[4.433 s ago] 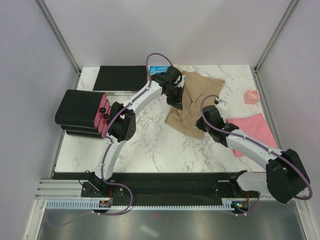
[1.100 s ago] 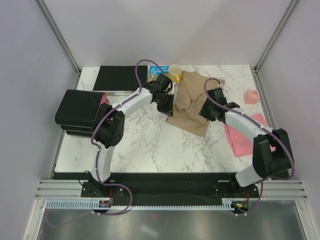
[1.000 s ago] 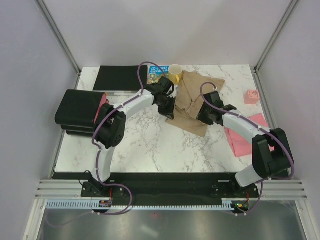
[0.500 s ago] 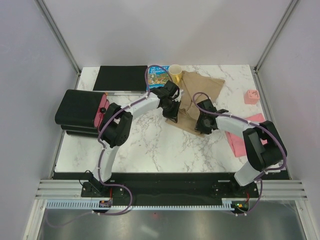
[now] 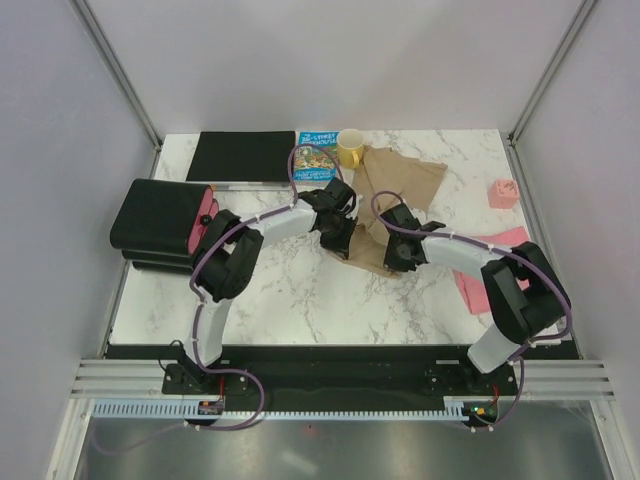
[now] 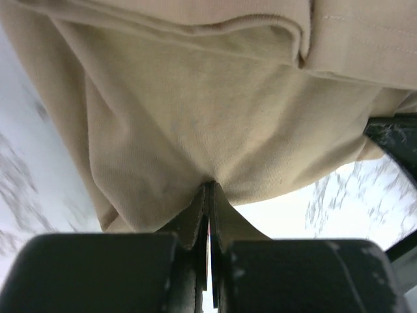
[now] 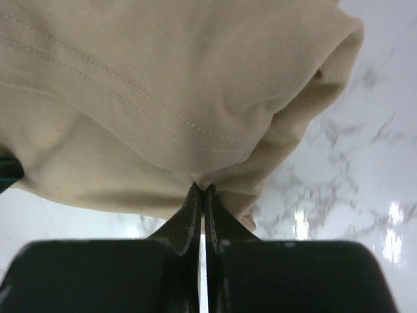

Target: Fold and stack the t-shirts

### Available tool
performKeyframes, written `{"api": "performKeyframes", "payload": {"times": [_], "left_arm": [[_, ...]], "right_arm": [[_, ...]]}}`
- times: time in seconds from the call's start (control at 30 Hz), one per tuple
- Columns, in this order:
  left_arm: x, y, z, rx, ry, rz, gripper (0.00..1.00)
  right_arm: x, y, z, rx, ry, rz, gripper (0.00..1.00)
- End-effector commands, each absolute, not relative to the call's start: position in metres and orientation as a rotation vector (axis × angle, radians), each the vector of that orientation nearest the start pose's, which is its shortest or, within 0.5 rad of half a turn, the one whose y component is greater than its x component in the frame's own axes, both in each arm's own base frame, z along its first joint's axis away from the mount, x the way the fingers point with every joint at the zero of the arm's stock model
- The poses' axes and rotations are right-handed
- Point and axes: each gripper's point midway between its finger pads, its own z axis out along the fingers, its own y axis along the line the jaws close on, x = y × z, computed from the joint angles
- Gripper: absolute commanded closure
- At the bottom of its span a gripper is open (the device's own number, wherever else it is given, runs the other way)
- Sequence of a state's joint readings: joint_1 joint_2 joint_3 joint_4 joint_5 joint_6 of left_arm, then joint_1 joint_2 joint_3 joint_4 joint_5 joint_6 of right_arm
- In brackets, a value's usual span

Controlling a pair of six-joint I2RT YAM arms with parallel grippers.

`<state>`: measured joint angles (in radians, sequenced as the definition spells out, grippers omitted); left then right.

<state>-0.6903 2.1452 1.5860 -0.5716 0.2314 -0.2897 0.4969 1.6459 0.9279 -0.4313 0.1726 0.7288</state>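
Observation:
The tan t-shirt (image 5: 390,185) lies bunched on the marble table from the back middle toward the centre. My left gripper (image 5: 342,238) is shut on its near left edge; the left wrist view shows the cloth (image 6: 195,111) pinched between the jaws. My right gripper (image 5: 397,255) is shut on its near right edge, the fabric (image 7: 163,98) hanging from the closed jaws. The pink t-shirt (image 5: 500,258) lies flat at the right, partly under my right arm.
A yellow cup (image 5: 350,148) and a blue book (image 5: 316,155) stand at the back by the tan shirt. A black mat (image 5: 242,155) lies back left. The pink-and-black drawer box (image 5: 165,225) sits at the left edge. A small pink block (image 5: 502,192) is far right.
Both grippers have pulled the tan shirt's near edge toward the front of the table, moving closer together. My left arm has moved off the cup and book, which now show more fully.

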Motion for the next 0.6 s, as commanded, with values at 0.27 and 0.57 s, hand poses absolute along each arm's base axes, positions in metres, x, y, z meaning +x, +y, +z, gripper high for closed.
{"api": "performKeyframes", "payload": {"times": [0.27,0.57], "left_arm": [[0.186,-0.287,0.010,0.872,2.889,-0.476,0.98],[0.132,-0.277,0.028,0.898,2.921,-0.515,0.98]], "right_arm": [[0.160,0.158,0.026,0.246,2.899,0.099,1.00],[0.118,0.159,0.040,0.225,2.905,0.178,0.96]]}}
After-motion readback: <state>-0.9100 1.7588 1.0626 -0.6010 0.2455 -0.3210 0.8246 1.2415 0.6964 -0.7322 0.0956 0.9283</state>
